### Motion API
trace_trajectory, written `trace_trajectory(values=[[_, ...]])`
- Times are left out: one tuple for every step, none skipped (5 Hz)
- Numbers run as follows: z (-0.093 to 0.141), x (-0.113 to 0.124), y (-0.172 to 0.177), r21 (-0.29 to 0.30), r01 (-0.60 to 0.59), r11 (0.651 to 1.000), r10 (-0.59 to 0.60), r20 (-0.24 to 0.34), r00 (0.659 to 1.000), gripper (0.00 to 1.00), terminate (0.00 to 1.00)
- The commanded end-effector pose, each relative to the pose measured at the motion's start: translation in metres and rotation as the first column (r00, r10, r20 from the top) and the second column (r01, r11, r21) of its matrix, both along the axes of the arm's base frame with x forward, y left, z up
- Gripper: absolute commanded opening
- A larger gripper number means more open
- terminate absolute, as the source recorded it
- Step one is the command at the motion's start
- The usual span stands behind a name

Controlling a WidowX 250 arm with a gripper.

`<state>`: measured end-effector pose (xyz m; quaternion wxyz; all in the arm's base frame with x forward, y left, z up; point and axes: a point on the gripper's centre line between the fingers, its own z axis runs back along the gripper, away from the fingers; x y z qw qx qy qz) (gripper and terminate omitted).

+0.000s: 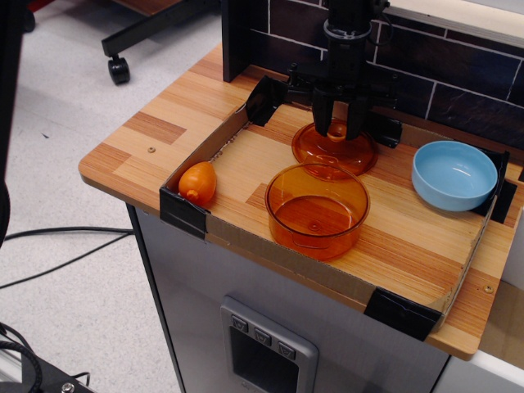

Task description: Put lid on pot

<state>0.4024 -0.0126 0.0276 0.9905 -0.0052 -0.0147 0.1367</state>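
Observation:
The see-through orange lid lies on the wooden tray floor just behind the pot, its front edge hidden by the pot's rim. The pot stands upright and open in the middle of the tray. My gripper comes straight down over the lid's centre. Its two black fingers are closed in on either side of the small knob. I cannot tell whether the lid is still resting on the wood or is just off it.
A light-blue bowl stands at the tray's right. A small opaque orange fruit lies at the tray's left corner. A low cardboard rim with black corner brackets borders the tray. A dark brick wall rises right behind.

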Motion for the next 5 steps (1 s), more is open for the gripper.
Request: trace_trajectory(values=[[0.051,0.009,-0.006,-0.004,0.026,1.0,-0.026,0.128,0.991,0.0,0.0],[0.072,0.003,-0.011,-0.051,0.047,0.998,-0.04,0.132,0.99,0.0,0.0],[0.097,-0.006,-0.014,-0.1,0.058,0.993,-0.044,0.136,0.99,0.0,0.0],[0.108,-0.023,-0.016,-0.117,0.089,0.989,-0.072,0.142,0.987,0.0,0.0],[0.107,-0.047,-0.016,-0.128,0.139,0.982,-0.123,0.127,0.984,0.0,0.0]])
